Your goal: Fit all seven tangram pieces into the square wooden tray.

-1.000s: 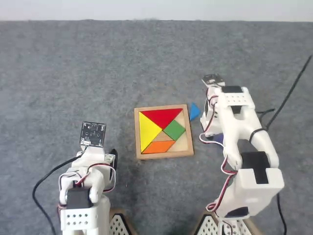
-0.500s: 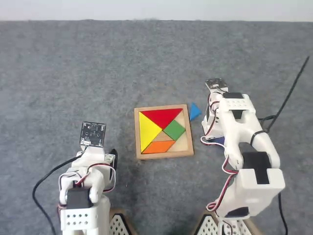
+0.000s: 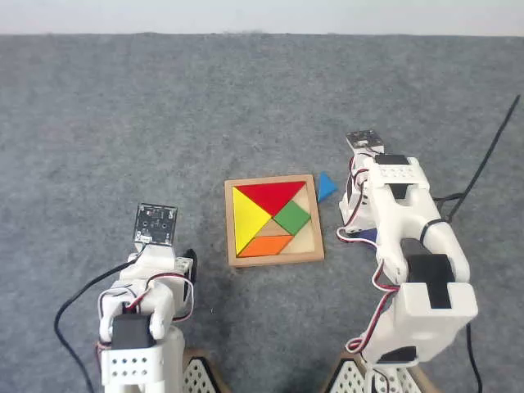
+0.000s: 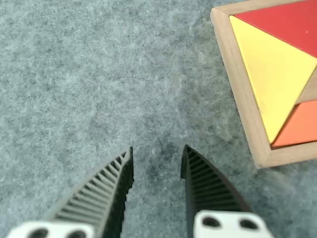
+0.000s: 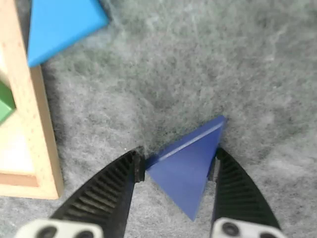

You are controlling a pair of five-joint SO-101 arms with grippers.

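Pinching the dark blue wooden triangle (image 5: 185,168) between one corner and the long side across from it, the right gripper (image 5: 176,161) has its ribbed black fingers (image 5: 124,173) drawn in against the piece, one on each side. This is just off the right side of the square wooden tray (image 5: 42,134). Whether the piece rests on the grey carpet (image 3: 164,106) or hangs just above it cannot be told. Farther along that side of the tray, by its far right corner, a light blue wooden triangle (image 3: 326,187) lies on the carpet with one point at the rim.

Inside the tray sit a red triangle (image 3: 268,196) along the far edge, a yellow triangle (image 3: 248,219) along the left edge, a green square (image 3: 291,217) near the middle and an orange parallelogram (image 3: 266,245) along the near edge. Bare wood shows down the tray's right part.

The left gripper (image 4: 156,151) stands partly open with nothing between its fingers, over the carpet off the tray's left side near its near corner.
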